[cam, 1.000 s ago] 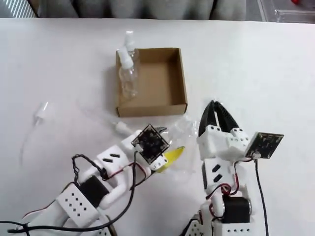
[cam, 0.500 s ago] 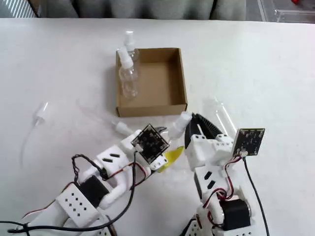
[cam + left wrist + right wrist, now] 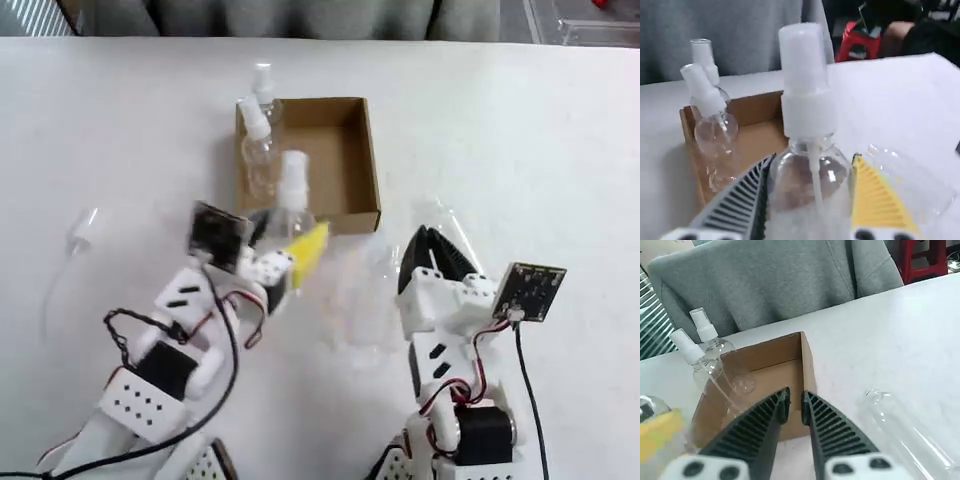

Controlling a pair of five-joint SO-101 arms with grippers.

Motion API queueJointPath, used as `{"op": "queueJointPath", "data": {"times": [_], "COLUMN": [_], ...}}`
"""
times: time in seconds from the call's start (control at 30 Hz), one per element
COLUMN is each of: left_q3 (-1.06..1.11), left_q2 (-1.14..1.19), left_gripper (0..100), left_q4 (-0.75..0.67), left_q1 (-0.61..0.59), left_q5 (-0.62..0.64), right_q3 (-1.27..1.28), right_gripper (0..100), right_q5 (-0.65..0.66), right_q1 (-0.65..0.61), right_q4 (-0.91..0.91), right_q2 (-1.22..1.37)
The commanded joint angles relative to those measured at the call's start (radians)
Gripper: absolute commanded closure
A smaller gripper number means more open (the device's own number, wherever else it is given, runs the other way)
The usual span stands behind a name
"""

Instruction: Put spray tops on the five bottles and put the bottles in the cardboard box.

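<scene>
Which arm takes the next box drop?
Left. Its pincer grips an upright capped bottle right at the cardboard box front wall. The right pincer holds nothing and sits by a capless bottle lying on the table.

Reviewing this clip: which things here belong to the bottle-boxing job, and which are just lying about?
Part of the job:
cardboard box
two capped bottles at its left wall
capped bottle held in the left pincer
loose spray top
clear bottle lying flat, no top

Just lying about:
clear plastic bin in the far corner
red stool behind
</scene>
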Motion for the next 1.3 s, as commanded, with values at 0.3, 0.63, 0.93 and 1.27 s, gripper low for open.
{"op": "queueJointPath", "data": {"times": [0.3,0.63,0.93,1.27], "left_q3": [-0.084,-0.141,-0.140,-0.124], "left_q2": [0.035,0.315,0.134,-0.094], "left_gripper": [98,98,98,98], "left_q4": [-0.210,-0.299,-0.103,0.080], "left_q1": [-0.174,-0.094,0.028,0.027], "left_q5": [0.252,0.253,0.244,0.244], "right_q3": [-0.031,0.038,0.051,0.051], "right_gripper": [98.1,98.1,98.1,98.1], "right_q5": [0.005,0.005,0.005,0.005], "right_q1": [-0.496,-0.619,-0.618,-0.490], "right_q4": [0.062,0.025,0.027,0.027], "right_q2": [-0.005,-0.005,-0.005,-0.005]}}
